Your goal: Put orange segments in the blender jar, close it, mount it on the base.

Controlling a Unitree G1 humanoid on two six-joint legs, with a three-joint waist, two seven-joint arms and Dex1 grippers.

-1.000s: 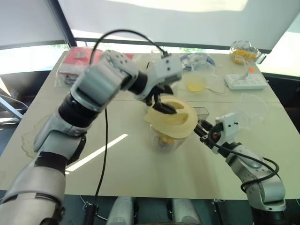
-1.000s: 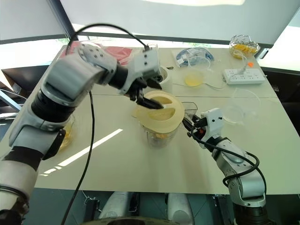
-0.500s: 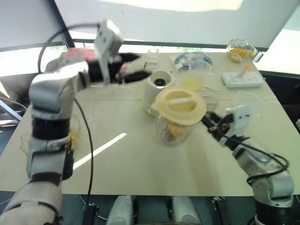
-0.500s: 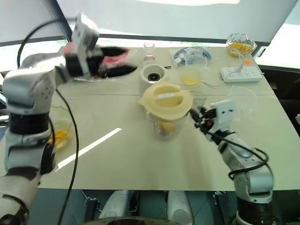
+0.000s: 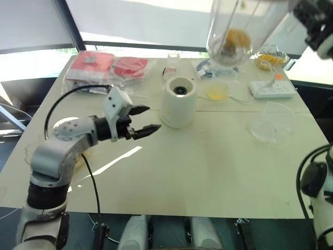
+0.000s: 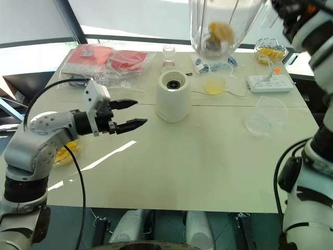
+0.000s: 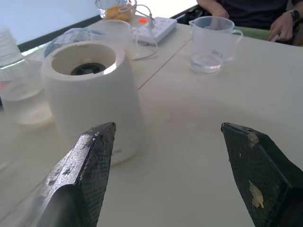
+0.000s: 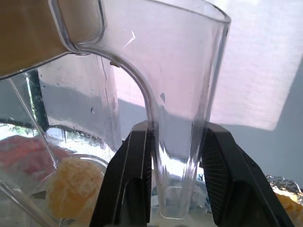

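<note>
Bright daylight from the far side; top of the head views blown out white. Narrow sunlit streak on the surface (image 5: 218,172), lower left of centre. Blender jar (image 6: 221,31) backlit, slightly motion-blurred. Left wrist view: lower left corner out of focus.

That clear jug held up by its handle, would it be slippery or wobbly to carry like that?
Likely stiff: the blender jar looks like hard clear plastic. Gripped only at the handle by the right pincer, it may tend to twist or swing. The orange segments lie loose inside, so they could shift as it tilts.
</note>
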